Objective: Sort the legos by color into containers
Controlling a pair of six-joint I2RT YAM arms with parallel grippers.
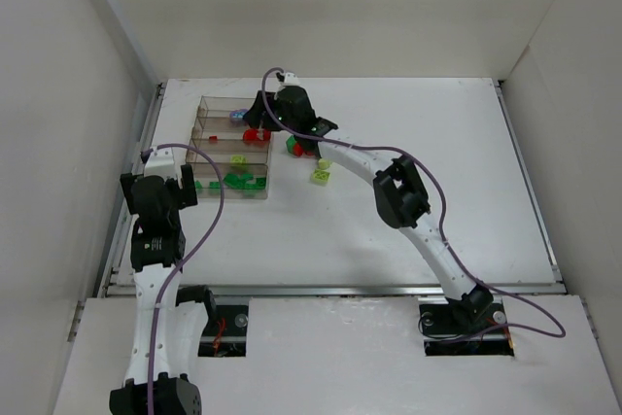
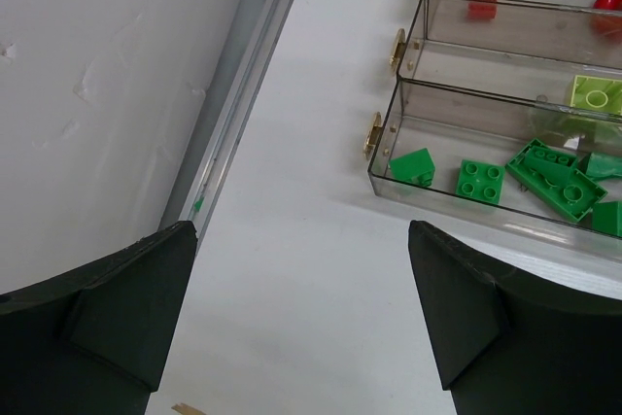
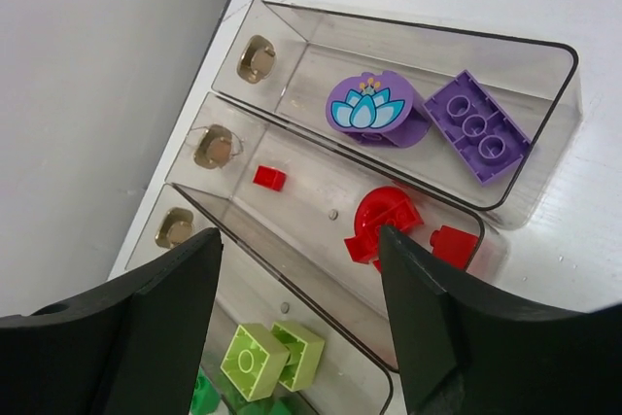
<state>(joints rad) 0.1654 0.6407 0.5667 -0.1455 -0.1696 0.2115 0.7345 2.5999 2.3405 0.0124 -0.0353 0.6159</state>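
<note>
Above the red legos point(image 3: 387, 219) in the tray point(image 3: 408, 31), right gripper point(image 3: 296, 245) gapes empty — left gripper point(image 2: 301, 235) spread too.

Setting: robotics lab test cell. We record a flat white tabletop point(image 1: 418, 143) boxed in by plain white panel walls point(image 1: 340, 7); two white-and-black jointed robot arms, the left arm point(image 1: 155, 230) and the right arm point(image 1: 408, 201), mounted at the near edge; trailing purple cables point(image 1: 222, 206); a bare metal edge rail point(image 1: 330, 290). We list as props a clear plastic divided tray point(image 1: 216, 100) and small coloured toy bricks point(image 1: 238, 180).
</note>
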